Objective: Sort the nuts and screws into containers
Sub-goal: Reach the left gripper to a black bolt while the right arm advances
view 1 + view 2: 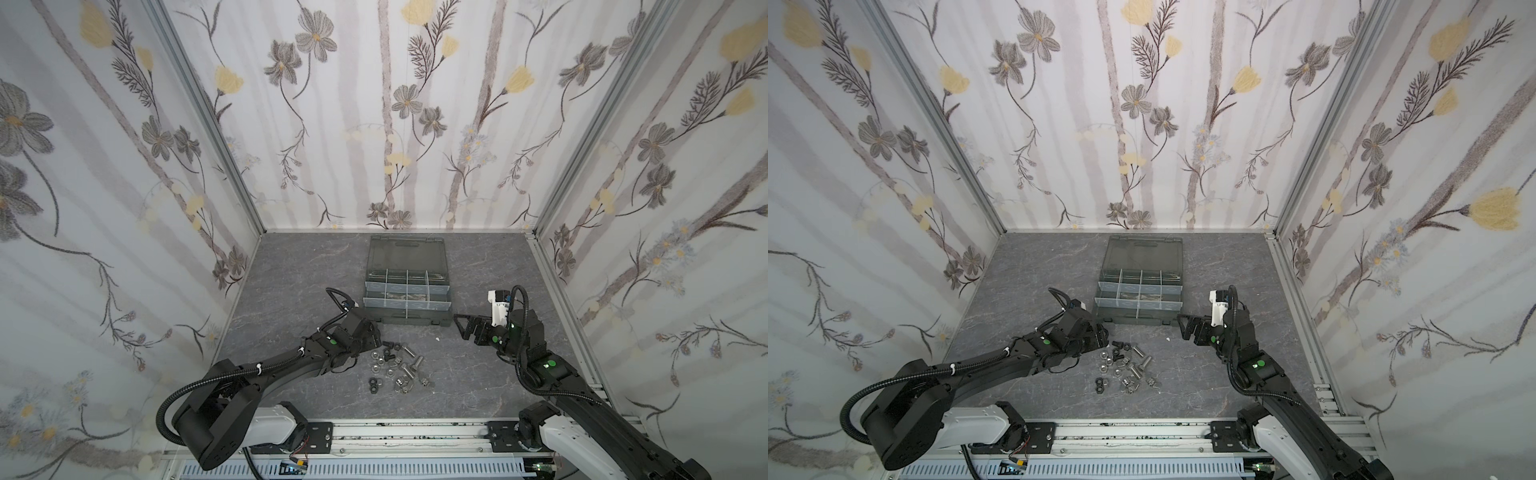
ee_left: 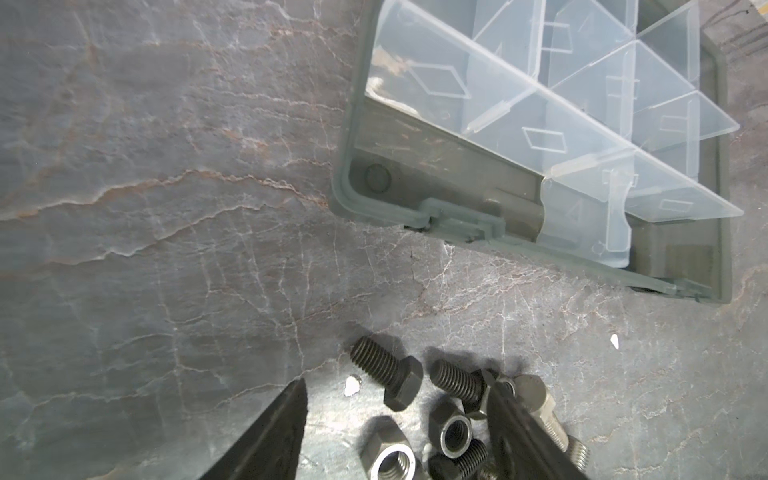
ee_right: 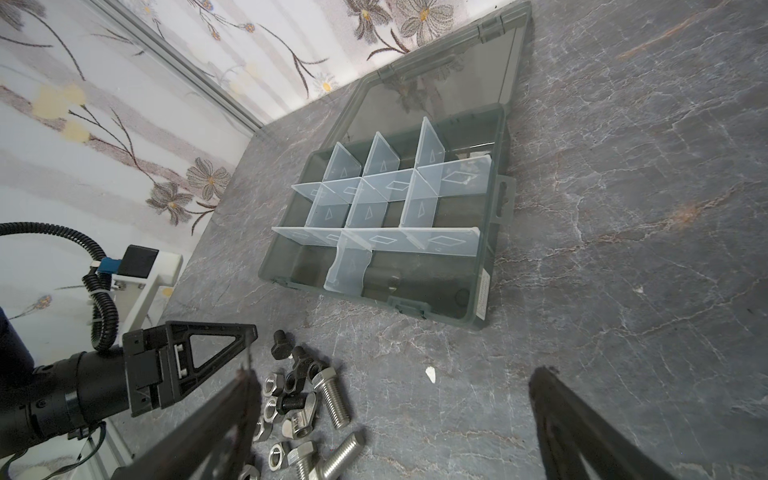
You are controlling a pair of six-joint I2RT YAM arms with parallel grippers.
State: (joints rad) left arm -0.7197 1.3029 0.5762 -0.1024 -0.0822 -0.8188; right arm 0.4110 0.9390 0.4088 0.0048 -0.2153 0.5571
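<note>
Left gripper point(image 2: 395, 384): jaws apart, straddling black screw point(image 2: 388, 378) at pile edge, not pinching it. Right gripper point(image 3: 390, 378): spread wide, holding nothing. Screws point(image 1: 409, 352), nuts point(image 1: 376, 355) loose on table point(image 1: 291, 291), just in front of case point(image 1: 407, 321).

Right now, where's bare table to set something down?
Crowded: screws and nuts heaped at the left gripper, before the organiser case. Bare table left of the case, and between heap and right gripper.

Nothing legible showed anywhere. A pale sticker point(image 3: 483, 297) ran along one side wall of the organiser case point(image 3: 491, 249) — its print too small to read. The translucent partitions point(image 3: 440, 241) carried only embossed diamond and triangle outlines — no letters, no numbers.
</note>
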